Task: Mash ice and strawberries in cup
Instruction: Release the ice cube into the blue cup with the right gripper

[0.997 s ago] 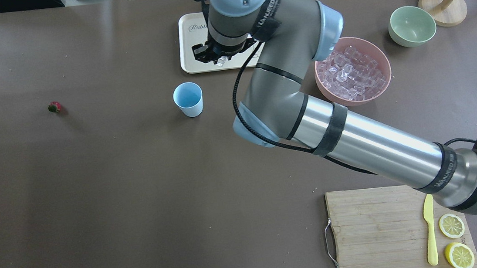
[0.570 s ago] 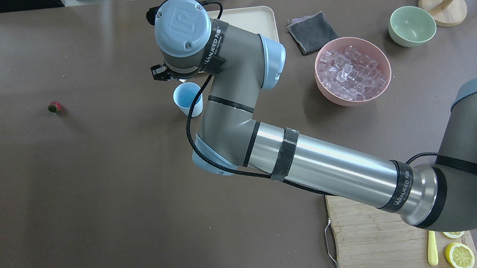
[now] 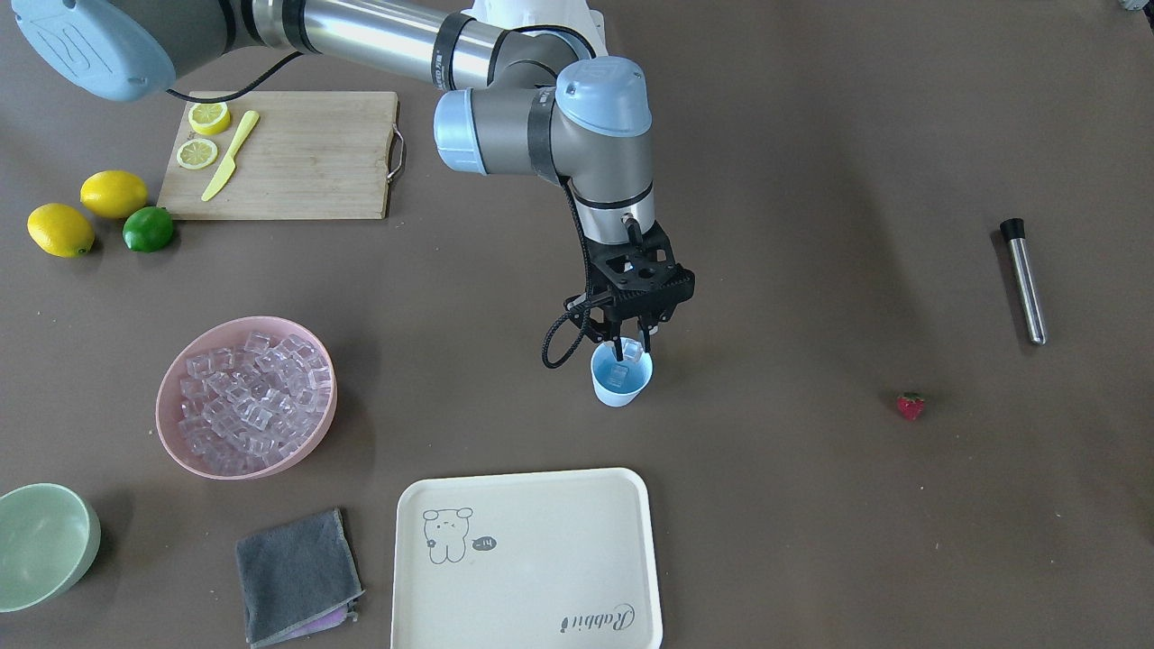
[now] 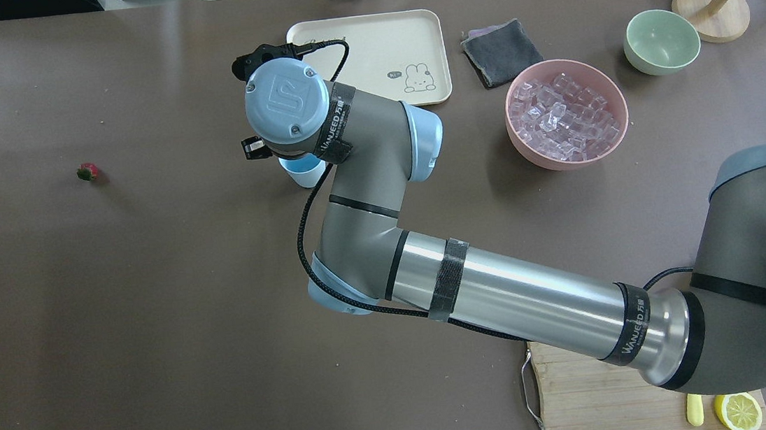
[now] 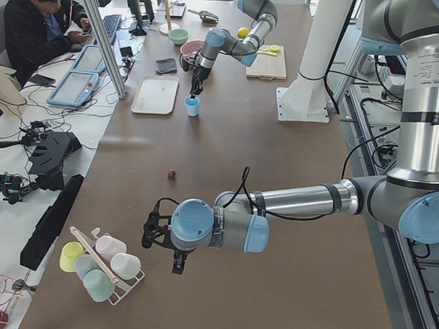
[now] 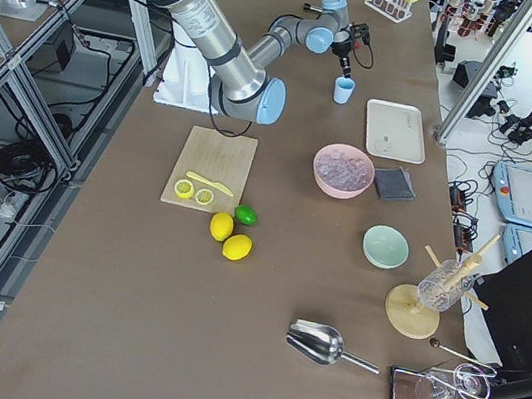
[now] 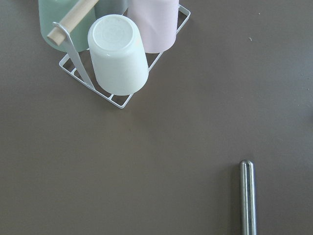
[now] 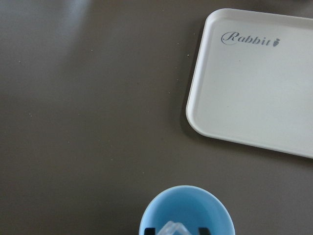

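The light blue cup [image 3: 620,386] stands mid-table, mostly hidden under my right wrist in the overhead view [image 4: 306,172]. My right gripper [image 3: 627,345] hangs just above its rim with the jaws apart. One clear ice cube [image 3: 634,351] shows between the fingertips, and it also shows in the right wrist view [image 8: 175,228]. Another cube [image 3: 617,374] lies inside the cup. More ice [image 3: 245,392] fills the pink bowl [image 3: 168,416]. The strawberry [image 3: 911,406] lies alone on the table. My left gripper [image 5: 177,263] is far off, near a cup rack; I cannot tell whether it is open or shut.
A steel muddler [image 3: 1025,281] lies beyond the strawberry. A white tray [image 3: 527,559], grey cloth [image 3: 297,563] and pale green bowl [image 3: 41,541] sit beside the pink bowl. A cutting board [image 3: 297,153] holds lemon slices and a yellow knife. A rack of cups [image 7: 117,54] is beside my left wrist.
My right arm swung left from over the tray to above the blue cup, carrying ice. Ice now shows inside the cup.
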### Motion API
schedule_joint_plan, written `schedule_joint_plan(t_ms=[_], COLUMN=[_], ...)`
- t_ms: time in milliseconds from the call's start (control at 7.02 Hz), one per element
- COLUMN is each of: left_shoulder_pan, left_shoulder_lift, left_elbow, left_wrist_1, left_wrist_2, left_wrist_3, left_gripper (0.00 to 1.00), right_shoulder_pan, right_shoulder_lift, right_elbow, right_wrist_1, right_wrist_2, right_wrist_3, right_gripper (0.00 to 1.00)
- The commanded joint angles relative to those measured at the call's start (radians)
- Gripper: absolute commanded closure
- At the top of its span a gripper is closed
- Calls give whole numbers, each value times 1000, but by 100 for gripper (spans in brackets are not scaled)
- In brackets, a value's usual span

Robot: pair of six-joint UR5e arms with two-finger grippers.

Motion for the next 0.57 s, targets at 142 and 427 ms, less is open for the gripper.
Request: schedule_joint_plan(t_ms=[142,427], left_shoulder_pan=[0,0], left_shoulder_lift=[0,1], left_elbow=[-4,-2], left_wrist_1=[-1,-1], left_wrist_2=[0,0], left_wrist_3=[0,0], left_gripper=[1,1], right_shoulder_pan=[5,36], right_shoulder_lift=[-14,-144], right_elbow=[31,146], right_wrist_1=[-9,-10], right_wrist_2=[3,23], right_wrist_3=[3,-15], right_gripper=[2,6])
